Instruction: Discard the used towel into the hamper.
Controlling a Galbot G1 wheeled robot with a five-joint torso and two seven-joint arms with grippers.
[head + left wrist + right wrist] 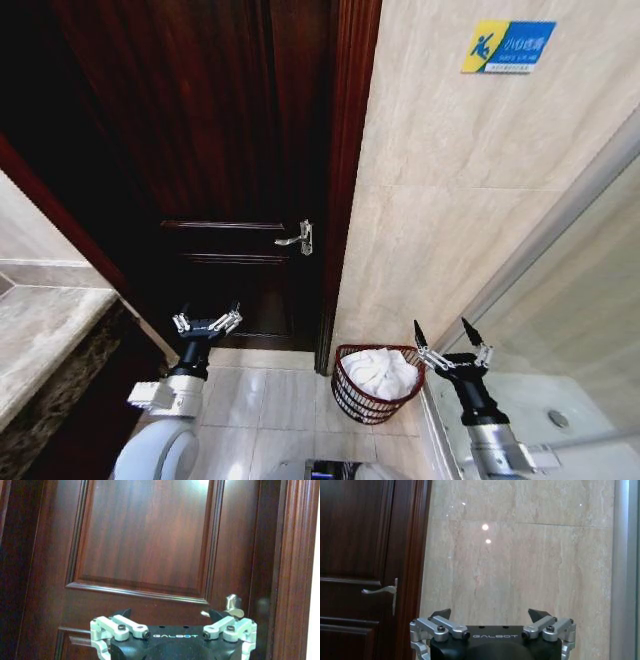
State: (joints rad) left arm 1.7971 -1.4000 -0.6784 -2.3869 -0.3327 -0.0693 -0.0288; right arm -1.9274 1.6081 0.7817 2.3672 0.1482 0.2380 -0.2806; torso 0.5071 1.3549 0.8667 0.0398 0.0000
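Observation:
A white towel (380, 371) lies bunched inside the hamper (358, 402), a small round dark reddish-brown openwork basket standing on the tiled floor against the marble wall, right of the door. My right gripper (451, 335) is raised just right of the hamper, open and empty, its black fingertips (440, 613) spread wide. My left gripper (208, 318) is held up in front of the dark wooden door, also open and empty, with its fingertips (122, 612) apart.
A dark wooden door (230, 150) with a silver lever handle (297, 238) stands ahead. A marble counter (40, 330) is at the left. A glass shower partition with a metal frame (560, 220) and shower tray are at the right. Pale floor tiles (270, 400) lie between.

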